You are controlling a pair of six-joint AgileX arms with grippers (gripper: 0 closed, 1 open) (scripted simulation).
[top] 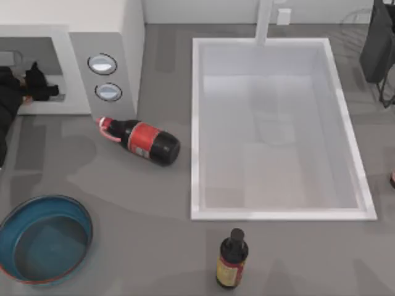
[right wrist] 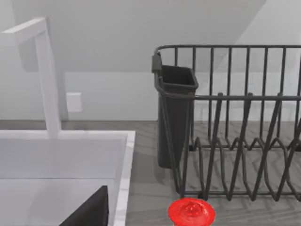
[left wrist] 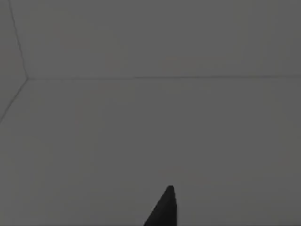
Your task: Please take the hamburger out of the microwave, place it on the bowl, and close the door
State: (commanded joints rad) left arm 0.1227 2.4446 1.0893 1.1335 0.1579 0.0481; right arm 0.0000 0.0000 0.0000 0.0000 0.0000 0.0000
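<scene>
a: where is the hamburger?

b: cannot make it out. the microwave (top: 74, 55) stands at the far left of the table, its cavity open toward the near side, and the left gripper (top: 38, 83) reaches into that opening. the black arm covers what lies inside. whether its fingers are apart or clamped on anything, i cannot tell.

a: left wrist view?

b: plain grey inner walls meeting at a corner, with one dark fingertip (left wrist: 164, 209) poking in at the edge. no food visible there.

a: the door?

b: cut off by the left edge of the top view; i cannot tell how it stands. the control panel (top: 105, 77) with two round dials is plainly visible, right of the opening.

a: containers?

b: the bowl (top: 43, 237), teal with a reddish rim, sits at the near left, partly cut by the edge, nothing in it. the white sink (top: 278, 213) takes up the right centre, basin bare, tap at its far side.

a: other items?

b: a dark cola bottle (top: 145, 142) with red label lies on its side just near of the microwave. a dark sauce bottle (top: 232, 259) stands upright near of the sink. a black dish rack (right wrist: 235, 127) with a cutlery cup is at the far right, a red cap (right wrist: 191, 212) near it.

a: right arm?

b: parked at the far right; only a dark edge of it shows, finger state unclear.
</scene>
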